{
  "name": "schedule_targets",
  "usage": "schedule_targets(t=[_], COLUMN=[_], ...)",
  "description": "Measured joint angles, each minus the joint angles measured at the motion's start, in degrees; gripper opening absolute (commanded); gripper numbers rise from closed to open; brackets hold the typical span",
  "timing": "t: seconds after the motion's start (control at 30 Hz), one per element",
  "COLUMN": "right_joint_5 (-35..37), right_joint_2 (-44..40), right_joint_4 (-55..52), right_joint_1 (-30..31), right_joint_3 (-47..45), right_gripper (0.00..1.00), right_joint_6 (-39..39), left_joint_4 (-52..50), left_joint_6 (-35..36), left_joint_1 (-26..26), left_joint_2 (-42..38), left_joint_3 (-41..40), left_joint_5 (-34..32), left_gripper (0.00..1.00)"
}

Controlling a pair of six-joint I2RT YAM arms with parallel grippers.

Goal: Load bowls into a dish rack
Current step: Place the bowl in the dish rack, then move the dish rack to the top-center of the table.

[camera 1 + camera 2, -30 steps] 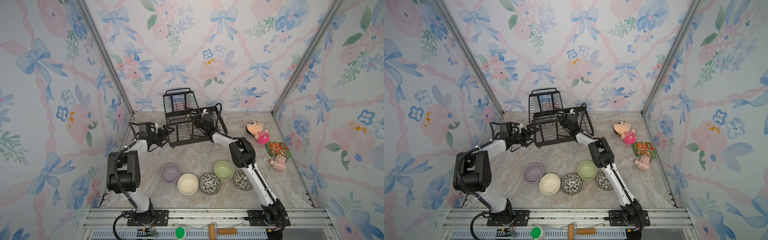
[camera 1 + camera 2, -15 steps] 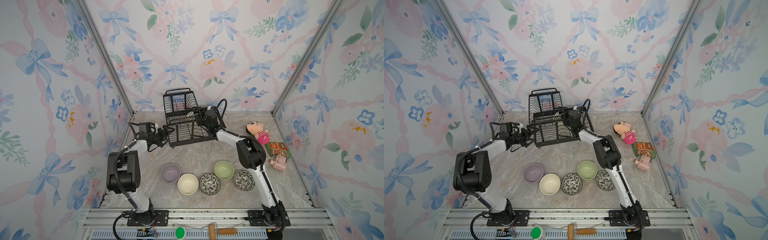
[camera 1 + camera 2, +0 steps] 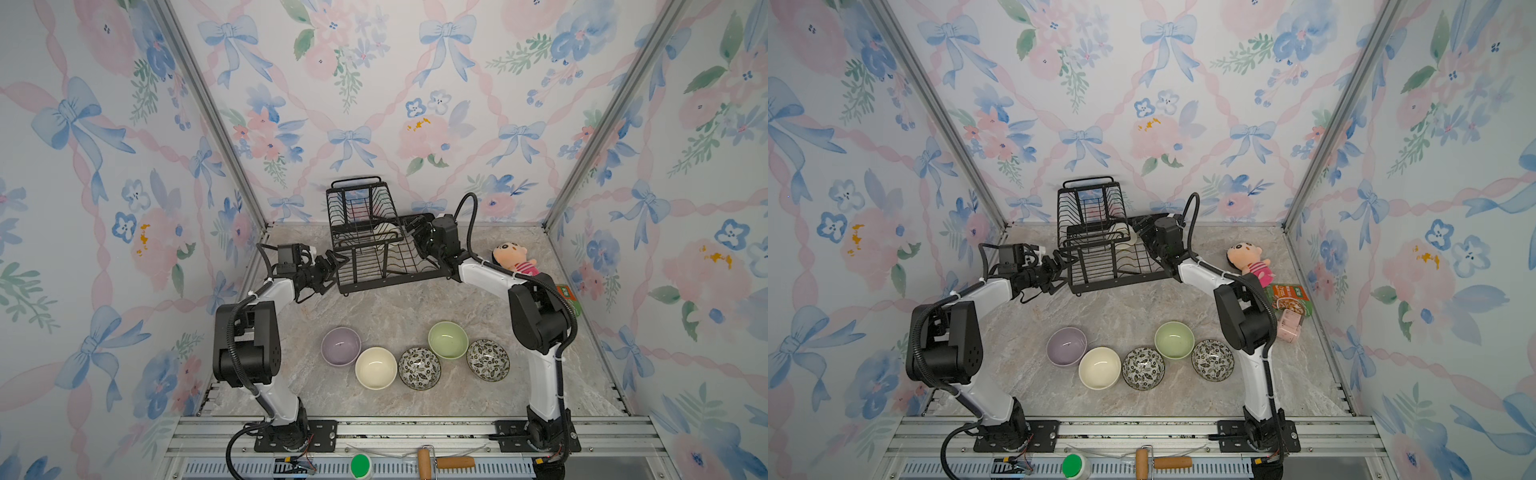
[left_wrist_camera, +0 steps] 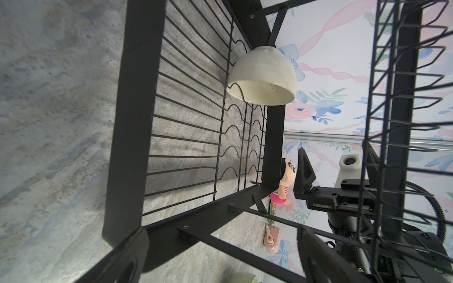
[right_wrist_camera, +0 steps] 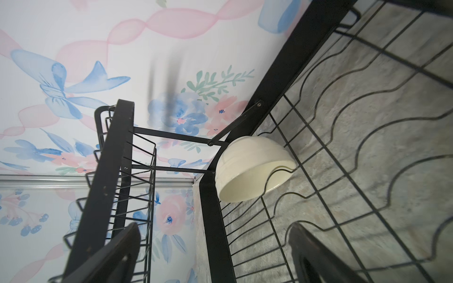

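The black wire dish rack point(image 3: 390, 280) point(image 3: 1117, 284) stands at the back of the table. One cream bowl point(image 3: 384, 229) point(image 4: 262, 76) point(image 5: 252, 169) leans on its side in the rack's far slots. Near the front, five bowls rest upright on the table: lavender point(image 3: 340, 345), cream point(image 3: 375, 368), green point(image 3: 448, 339) and two leaf-patterned ones point(image 3: 419, 368) point(image 3: 487, 360). My left gripper point(image 3: 336, 271) point(image 4: 220, 259) is open, its fingers either side of the rack's left front corner. The right gripper point(image 3: 413, 232) point(image 5: 215, 257) hangs open over the rack's right rim, apart from the cream bowl.
A doll point(image 3: 513, 257), a green packet point(image 3: 1289, 299) and a pink toy point(image 3: 1289, 326) lie along the right wall. Papered walls close in on three sides. A green knob point(image 3: 360, 464) and a wooden-handled tool point(image 3: 444, 462) sit on the front rail.
The right gripper has opened and let go of the cream bowl, then drawn back up and to the right. The bowl stays in the rack. The left arm has not moved.
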Motion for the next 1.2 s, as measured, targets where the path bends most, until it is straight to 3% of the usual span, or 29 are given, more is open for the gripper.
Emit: schedule_targets(t=[0.17,0.37,0.73,1.1,1.2], right_joint_5=[2.97,5.11,3.32,4.92,6.12], right_joint_2=[-4.13,0.0,15.13,19.65,20.61], right_joint_4=[-16.2,-36.94,-55.41,-59.32,-59.6], right_joint_1=[-2.93,-8.31,-10.25,-9.64,-9.53], right_joint_3=[3.82,19.08,28.81,38.42,39.19], right_gripper=[0.96,1.0,0.55,0.26,0.25], right_joint_6=[-10.93,-24.46,-39.41,-45.57,-47.1], left_joint_4=[-0.39,-0.42,-1.53,-2.99,-3.04], left_joint_6=[0.39,0.42,0.87,0.9,0.9], left_joint_1=[0.04,0.04,0.39,0.85,0.85], left_joint_2=[0.0,0.0,-0.55,-0.55,-0.55], left_joint_3=[0.11,0.11,-0.26,-0.98,-0.98], left_joint_5=[0.0,0.0,-2.05,-3.06,-3.1], left_gripper=[0.98,0.98,0.98,0.98,0.98])
